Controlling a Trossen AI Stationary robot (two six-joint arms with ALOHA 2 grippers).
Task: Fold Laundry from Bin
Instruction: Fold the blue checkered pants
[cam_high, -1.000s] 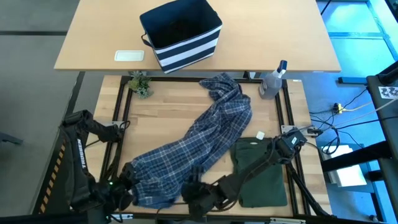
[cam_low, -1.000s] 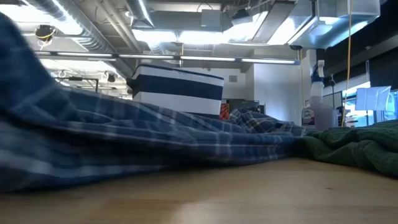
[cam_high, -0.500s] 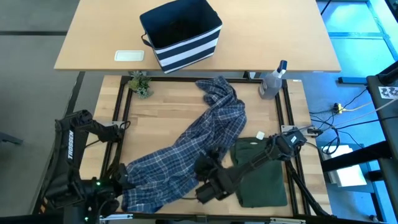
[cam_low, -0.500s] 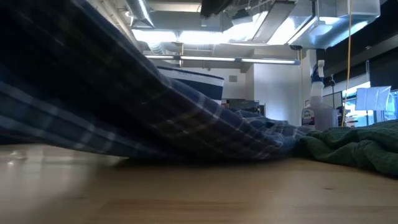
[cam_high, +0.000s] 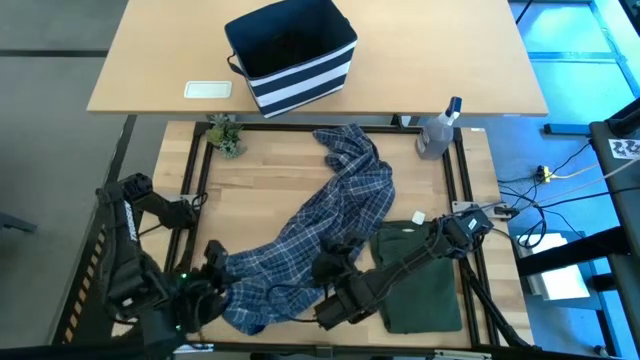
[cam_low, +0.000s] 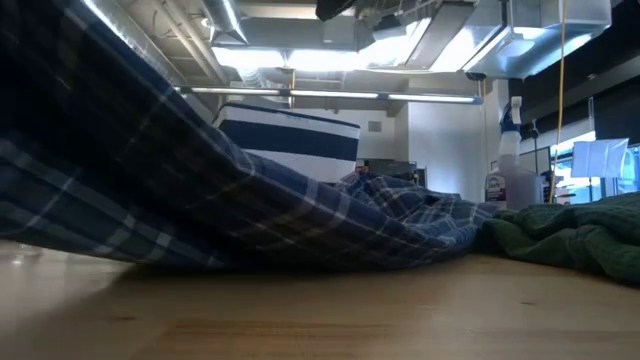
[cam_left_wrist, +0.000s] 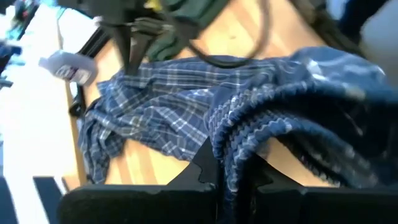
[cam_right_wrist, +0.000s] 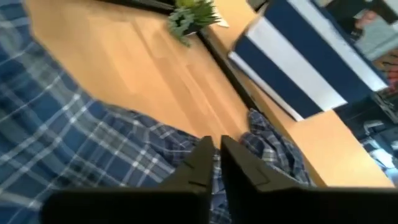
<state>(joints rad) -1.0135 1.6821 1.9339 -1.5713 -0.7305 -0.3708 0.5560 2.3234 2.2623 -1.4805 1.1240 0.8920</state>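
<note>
Having just closed, right gripper (cam_high: 335, 300) is empty; only shut left gripper (cam_high: 215, 290) pinches shirt (cam_high: 335, 205) beside green garment (cam_high: 420, 285).

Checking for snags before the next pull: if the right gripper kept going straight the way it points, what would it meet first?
Probably the blue-and-white plaid shirt, which lies directly beyond the right gripper. Farther along that line stands the navy-blue fabric bin with white stripes, though depth is hard to judge.
</note>
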